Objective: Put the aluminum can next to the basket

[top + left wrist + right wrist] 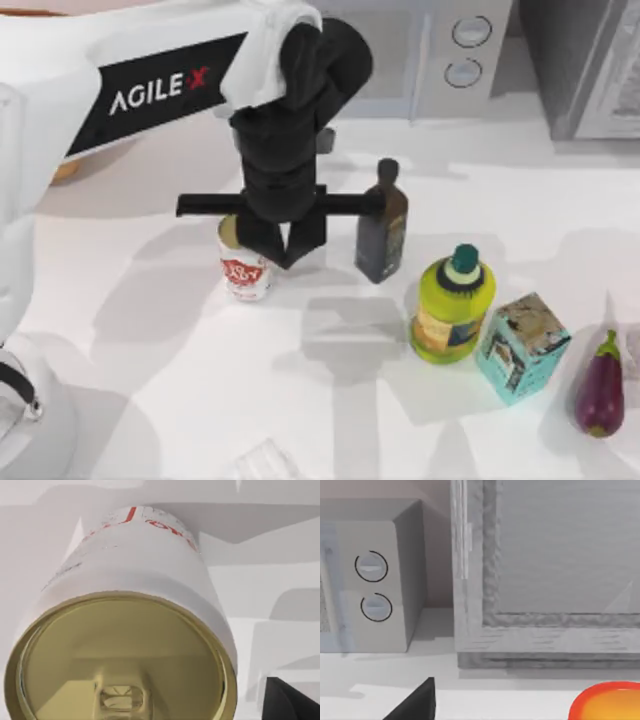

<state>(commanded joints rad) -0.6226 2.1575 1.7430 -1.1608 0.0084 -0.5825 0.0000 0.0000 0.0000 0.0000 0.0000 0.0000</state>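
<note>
The left gripper [272, 250] hangs beside the upright aluminum can [243, 264], fingers off to one side of its gold top so they can't yet close on the body, with the basket [66, 166] well behind it

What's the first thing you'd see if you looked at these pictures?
The big white left arm with its black tool reaching down beside the small white-silver aluminum can with a red logo, near the middle of the table. To the right stand a dark glass bottle, a yellow-green bottle with a teal cap and a purple eggplant.
</note>
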